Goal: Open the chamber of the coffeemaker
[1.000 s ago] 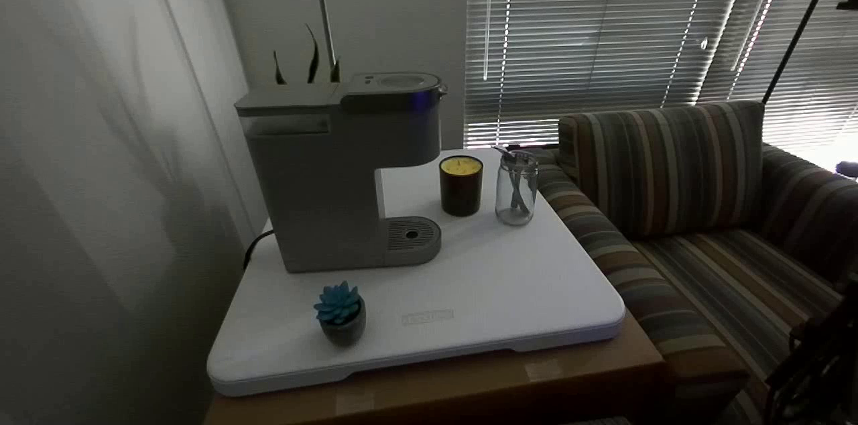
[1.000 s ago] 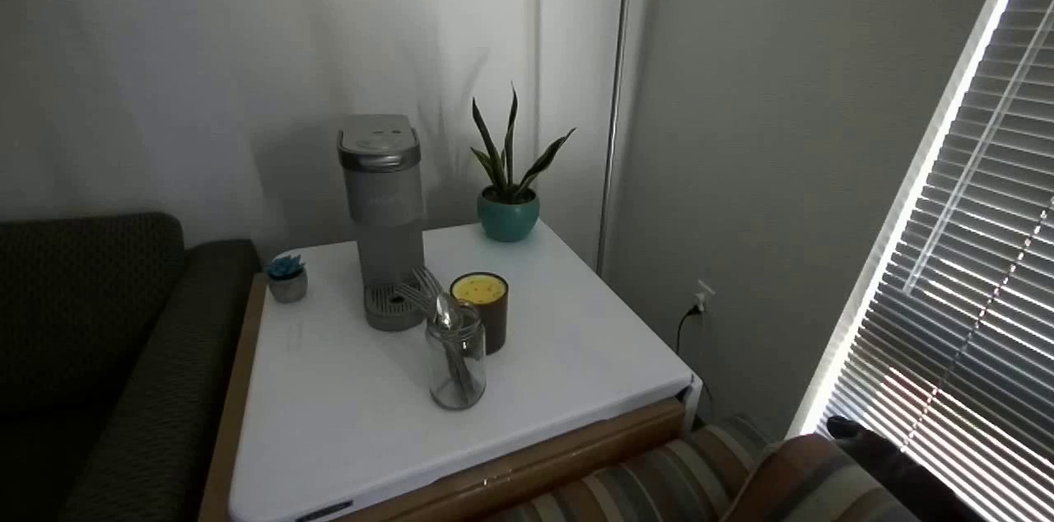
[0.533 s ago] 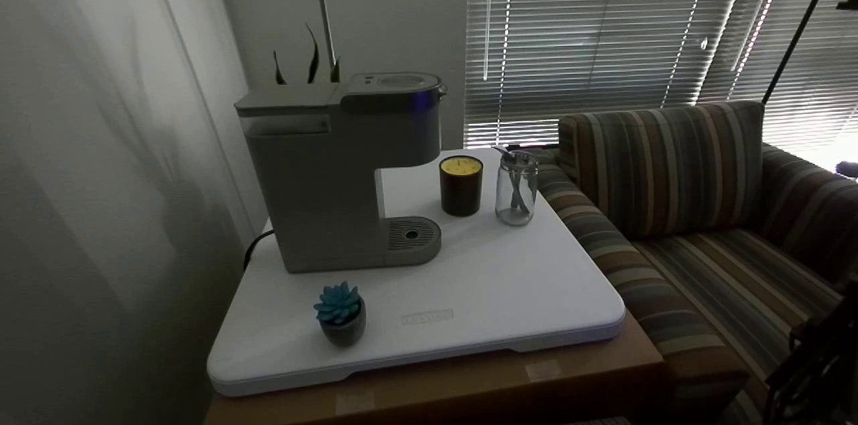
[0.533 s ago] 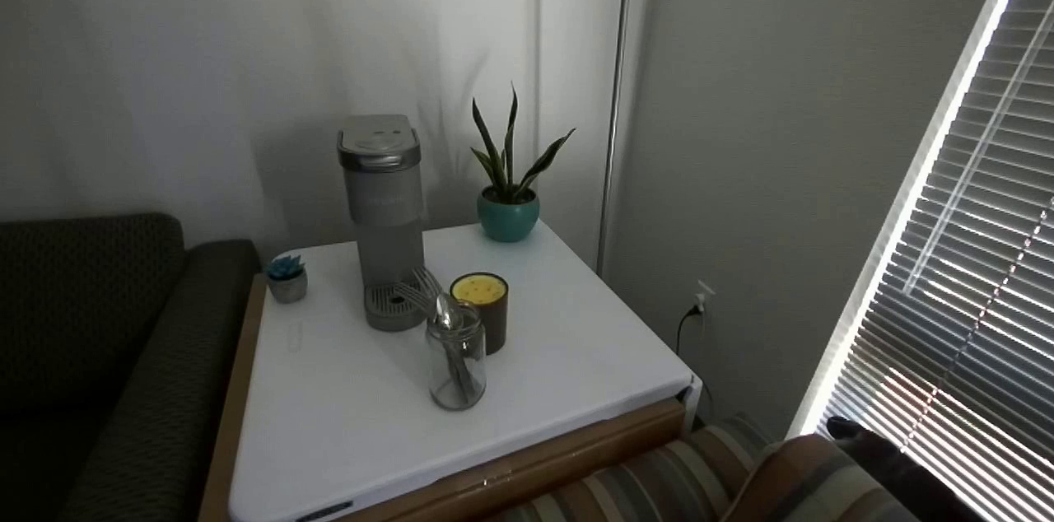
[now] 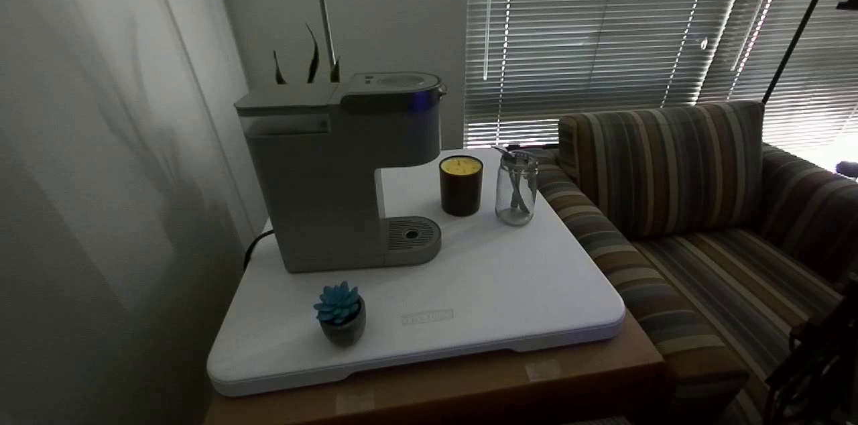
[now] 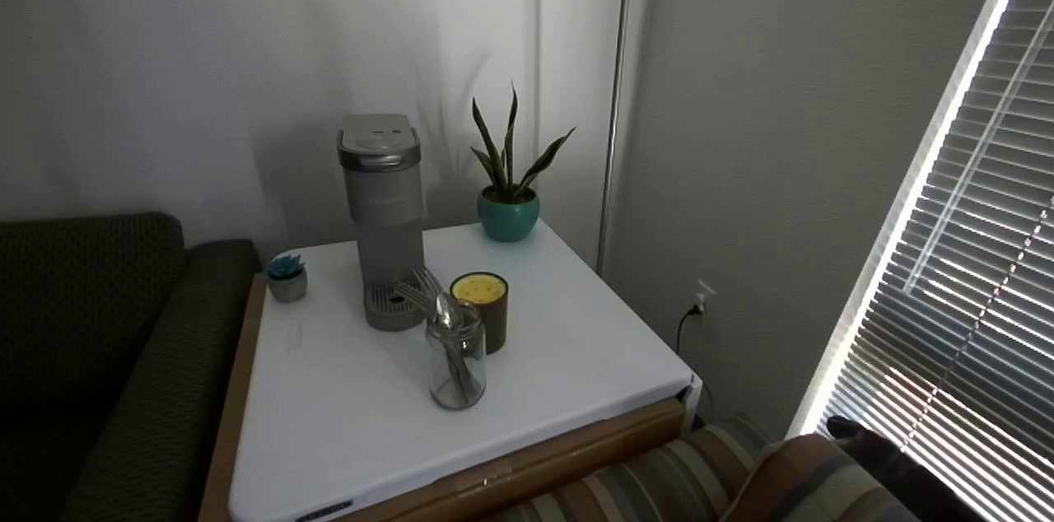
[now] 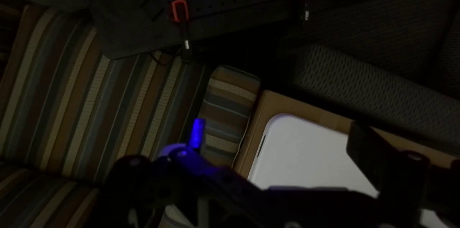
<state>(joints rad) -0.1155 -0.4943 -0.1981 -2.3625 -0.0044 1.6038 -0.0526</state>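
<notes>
My hand [image 7: 276, 127] was spread wide, fingers [image 7: 197, 134] well apart, nothing held between them. Past them, in the wrist view, lay a corner of the bench [image 7: 305, 152].

Both exterior views showed the coffeemaker [image 5: 328, 190] upright on that bench, its chamber [image 6: 377, 135] on top, lid [image 5: 392, 91] down, nothing touching the front handle [image 6: 380, 161]. I could make out no part of it in the wrist view, so I reckoned the reach had yet to be made.

Risks, as I judged them: a glass jar [image 5: 516, 190] of cutlery [image 6: 445, 309] and a dark cup [image 5: 461, 189] with a yellow top stood near the coffeemaker's front; a low approach from that side could topple either. Light was poor; I might misread the handle's edge and shove instead of lifting. A pull not following the lid's swing could tip or drag the whole thing.

Bench: white, set over a brown base [image 5: 469, 378]. Small blue succulent [image 5: 340, 314] near one edge, teal potted plant [image 6: 508, 213] back by the wall [image 6: 329, 28]. A striped armchair [image 5: 660, 170] flanked one side, a dark sofa [image 6: 99, 349] another; blinds [image 5: 570, 43] let some daylight through.
</notes>
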